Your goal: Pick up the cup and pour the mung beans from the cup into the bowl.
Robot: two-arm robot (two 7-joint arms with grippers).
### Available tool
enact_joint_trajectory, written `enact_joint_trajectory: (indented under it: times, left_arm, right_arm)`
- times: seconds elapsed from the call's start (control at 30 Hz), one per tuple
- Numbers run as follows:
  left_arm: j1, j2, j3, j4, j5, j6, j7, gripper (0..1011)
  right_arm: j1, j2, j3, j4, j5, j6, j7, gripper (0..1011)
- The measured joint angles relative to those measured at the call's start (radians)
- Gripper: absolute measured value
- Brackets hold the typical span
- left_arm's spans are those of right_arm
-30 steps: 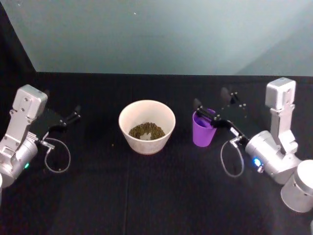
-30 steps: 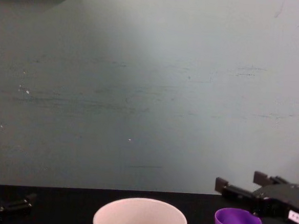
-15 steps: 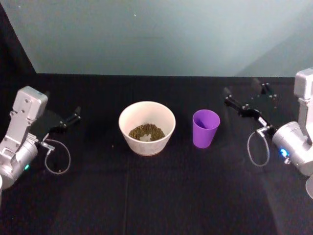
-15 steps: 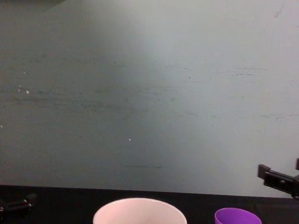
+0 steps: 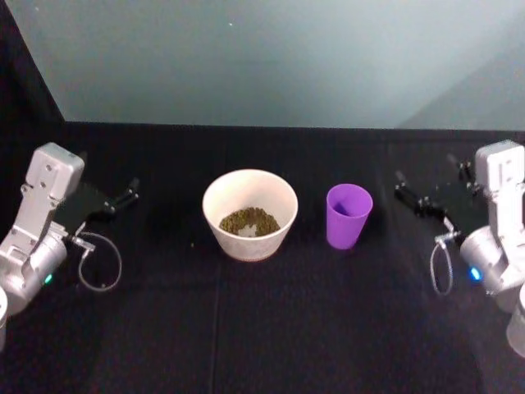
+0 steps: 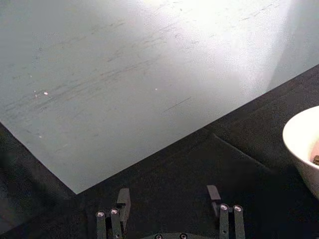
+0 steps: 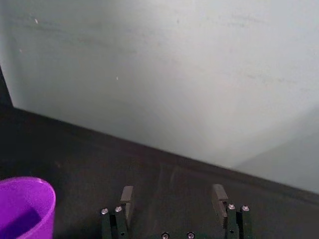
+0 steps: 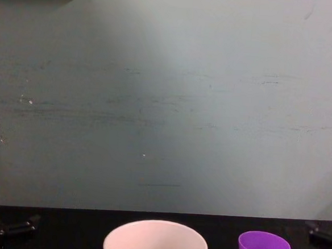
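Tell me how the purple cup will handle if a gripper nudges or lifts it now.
The cup looks empty, its beans lying in the bowl, so it is probably very light and would slide on the black cloth. Being tall and tapering to a narrow base, a high push may tip it. Its smooth plastic wall could slip between jaws.

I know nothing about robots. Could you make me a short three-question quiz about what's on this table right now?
1. True or false: the cup stands upright on the black table, to the robot's right of the bowl.
2. Where are the mung beans?
A. piled in the cup
B. in the bowl
C. spilled across the table
3. Fill in: the right gripper is open and holds ____.

Key:
1. True. Cup and bowl stand apart, not touching.
2. B. The head view shows beans in the bowl's bottom.
3. Nothing. It sits off to the cup's right; the left gripper, also open, is parked left of the bowl.
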Motion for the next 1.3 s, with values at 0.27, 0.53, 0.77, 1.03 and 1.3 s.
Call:
enact_joint_trajectory:
  times: [0.27, 0.53, 0.77, 1.03, 1.3]
  left_arm:
    - [0.0, 0.0, 0.0, 0.0, 0.0, 0.0, 0.0, 1000]
    - [0.0, 0.0, 0.0, 0.0, 0.0, 0.0, 0.0, 1000]
    - [0.0, 0.0, 0.0, 0.0, 0.0, 0.0, 0.0, 1000]
    - [0.0, 0.0, 0.0, 0.0, 0.0, 0.0, 0.0, 1000]
    - [0.0, 0.0, 0.0, 0.0, 0.0, 0.0, 0.0, 1000]
  right_arm:
    - [0.016, -0.043, -0.001, 0.086, -0.033, -0.025, -0.016, 1003]
    - [0.017, -0.047, 0.0, 0.09, -0.037, -0.026, -0.019, 1003]
    - [0.017, -0.046, -0.001, 0.089, -0.036, -0.026, -0.018, 1003]
    - [0.017, -0.045, -0.001, 0.089, -0.034, -0.026, -0.017, 1003]
    - [0.017, -0.044, -0.001, 0.088, -0.034, -0.026, -0.017, 1003]
